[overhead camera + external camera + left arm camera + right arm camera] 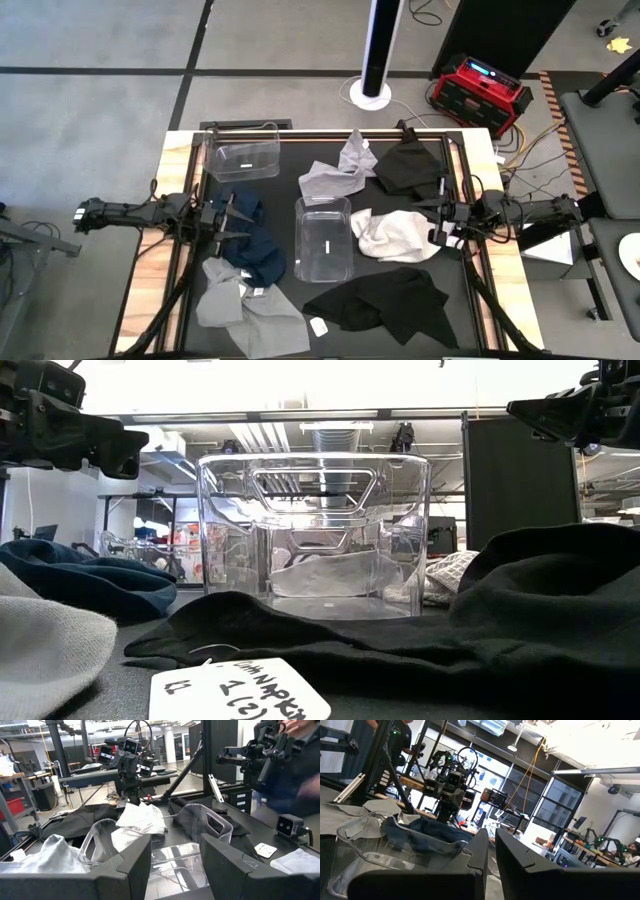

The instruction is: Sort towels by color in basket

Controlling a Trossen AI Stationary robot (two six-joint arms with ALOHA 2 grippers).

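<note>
Two clear plastic bins sit on the dark counter (pixel 285 330), one in the middle (pixel 323 238), one at the far left corner (pixel 243 158), and both look empty. Towels lie loose all around: navy blue (pixel 255 252) and grey (pixel 245 305) on the left, white (pixel 395 235) just right of the middle bin, black (pixel 385 300) in front, more grey (pixel 340 170) and black (pixel 408 165) behind. Left gripper (pixel 226 222) hovers over the navy towel, fingers (pixel 132 867) spread, holding nothing. Right gripper (pixel 442 222) hangs by the white towel, fingers (pixel 480 851) nearly together, empty. Risk now: overlapping cloths dragging a wrong colour along, or a low pass nudging the light bin.
</note>
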